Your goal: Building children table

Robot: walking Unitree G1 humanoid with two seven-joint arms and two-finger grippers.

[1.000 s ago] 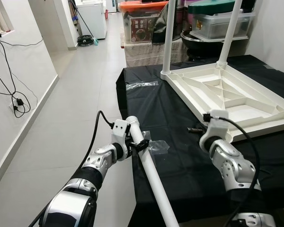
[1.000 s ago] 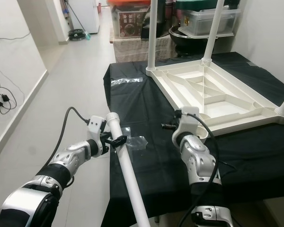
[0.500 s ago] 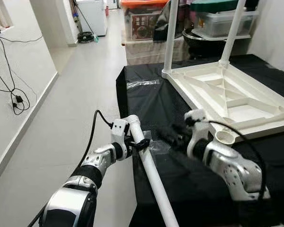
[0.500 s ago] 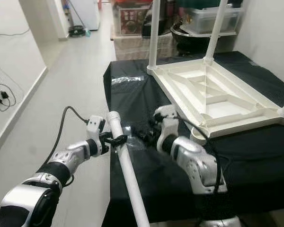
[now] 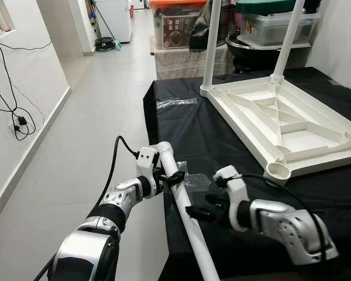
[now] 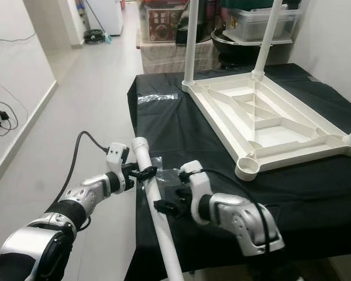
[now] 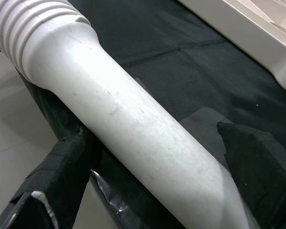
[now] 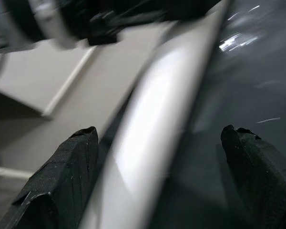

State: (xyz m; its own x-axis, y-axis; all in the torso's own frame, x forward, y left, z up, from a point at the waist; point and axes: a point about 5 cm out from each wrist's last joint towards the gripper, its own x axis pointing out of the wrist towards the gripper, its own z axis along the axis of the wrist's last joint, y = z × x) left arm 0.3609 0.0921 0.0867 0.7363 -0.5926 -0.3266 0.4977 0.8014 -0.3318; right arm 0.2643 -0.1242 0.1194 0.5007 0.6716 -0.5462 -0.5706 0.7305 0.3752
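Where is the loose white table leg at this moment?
The table leg lies along the left edge of the black-covered table, its threaded end held by the left gripper, while the right gripper reaches it lower down.

Left gripper (image 5: pixel 167 177) jaws clamped; right gripper (image 5: pixel 194 212) jaws spread, reaching leftward

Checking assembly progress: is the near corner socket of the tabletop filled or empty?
Empty: the near corner socket is an open ring; the loose leg lies apart.
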